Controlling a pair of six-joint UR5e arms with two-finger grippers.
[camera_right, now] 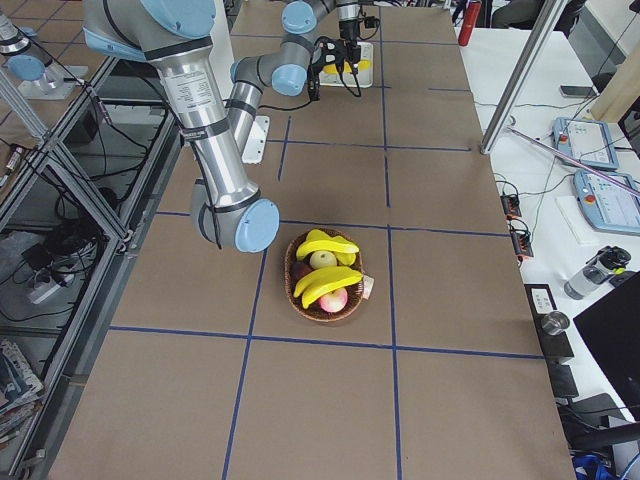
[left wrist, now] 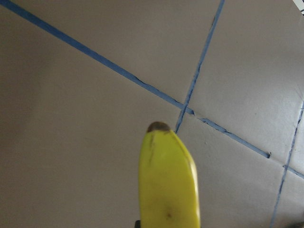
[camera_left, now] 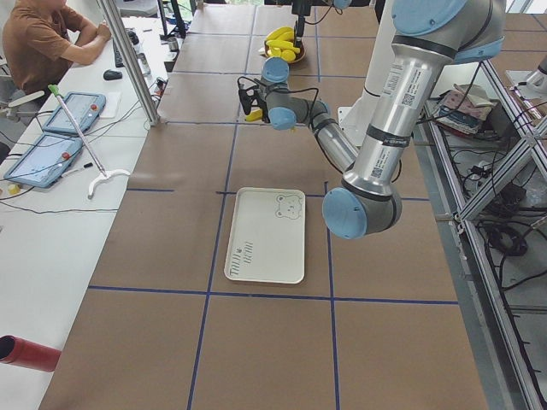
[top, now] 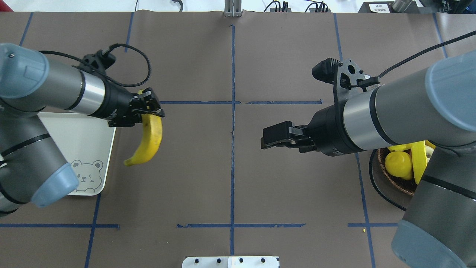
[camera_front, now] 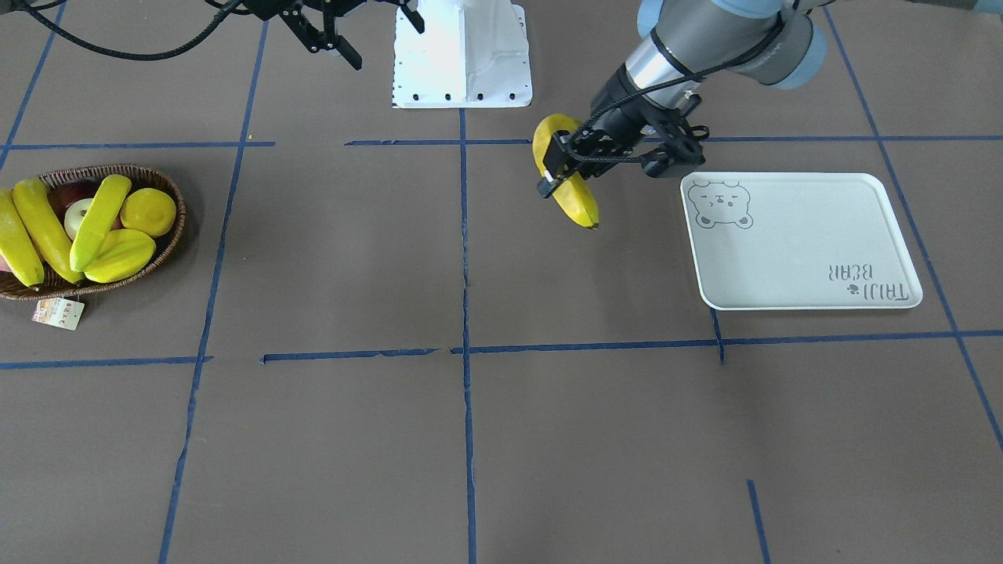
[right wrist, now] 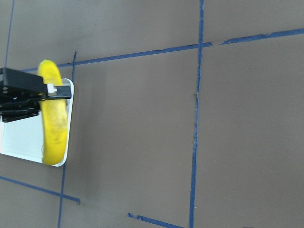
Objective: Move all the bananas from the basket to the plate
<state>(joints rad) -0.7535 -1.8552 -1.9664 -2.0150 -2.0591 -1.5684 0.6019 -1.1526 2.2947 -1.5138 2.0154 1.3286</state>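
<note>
My left gripper [camera_front: 558, 168] [top: 152, 111] is shut on one banana [camera_front: 576, 200] [top: 148, 139], which hangs tip-down above the table just beside the plate's [camera_front: 799, 235] [top: 85, 141] edge. The left wrist view shows this banana's [left wrist: 168, 185] yellow end and dark tip over the mat. The plate has nothing on it. Three more bananas [camera_front: 43, 227] lie in the wicker basket [camera_front: 177, 235] at the far end. My right gripper [camera_front: 335, 45] [top: 264, 138] is open with nothing in it, in the air near the table's middle.
The basket also holds a ribbed starfruit [camera_front: 121, 254], a round yellow fruit [camera_front: 149, 211] and reddish apples [camera_front: 74, 211]. A paper tag [camera_front: 59, 312] hangs from its rim. The robot's white base [camera_front: 462, 55] stands at the table's edge. Blue tape lines cross the brown mat.
</note>
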